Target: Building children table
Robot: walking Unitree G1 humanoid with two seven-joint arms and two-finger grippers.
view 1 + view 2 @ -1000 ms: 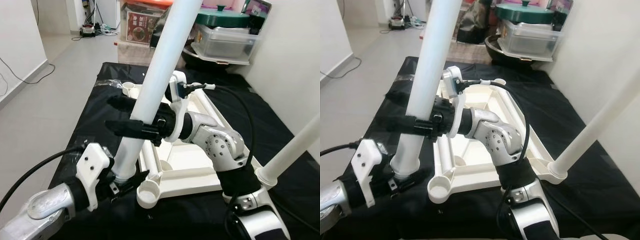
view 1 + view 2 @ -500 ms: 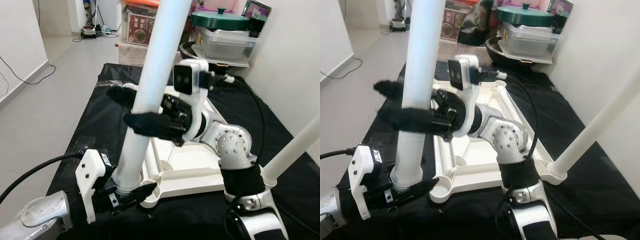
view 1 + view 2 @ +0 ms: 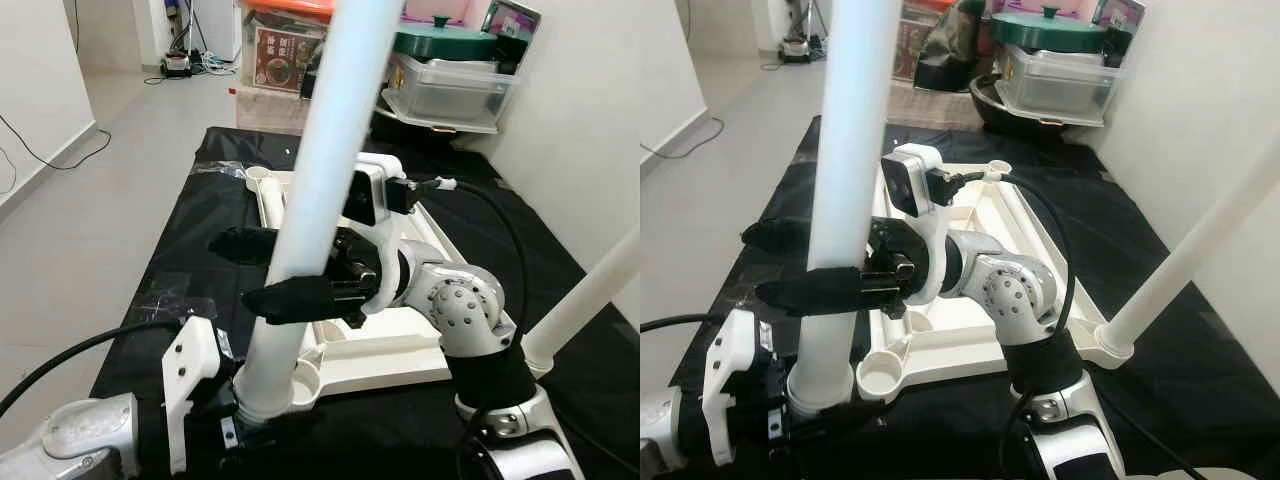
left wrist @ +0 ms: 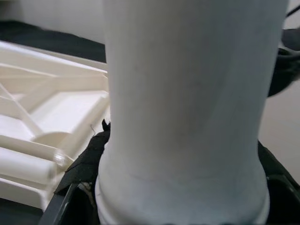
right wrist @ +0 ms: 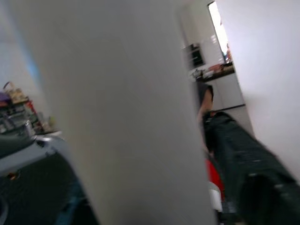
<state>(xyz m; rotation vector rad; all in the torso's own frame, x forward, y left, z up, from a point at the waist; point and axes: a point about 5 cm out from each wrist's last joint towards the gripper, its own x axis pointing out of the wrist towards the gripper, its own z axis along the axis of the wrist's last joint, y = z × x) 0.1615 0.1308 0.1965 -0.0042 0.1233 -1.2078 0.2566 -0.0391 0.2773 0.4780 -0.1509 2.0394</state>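
The white table top [image 3: 390, 350] lies upside down on a black cloth. One white leg [image 3: 590, 290] stands in its near right corner. A second long white leg [image 3: 320, 160] leans up past my head, its foot just left of the open near left corner socket [image 3: 305, 378]. My left gripper [image 3: 250, 415] is shut on the foot of this leg, which looms close in the left wrist view [image 4: 187, 108]. Halfway up, my right gripper [image 3: 238, 272] is shut on the leg, one black finger behind it and one in front.
The black cloth [image 3: 190, 230] covers a low platform, with grey floor [image 3: 80, 200] to its left. Plastic storage boxes [image 3: 445, 85] and a green lidded pot [image 3: 445, 40] are stacked at the far end. A white wall runs along the right.
The leg's foot has come nearer to me and beside the corner socket. My right gripper has turned at the wrist.
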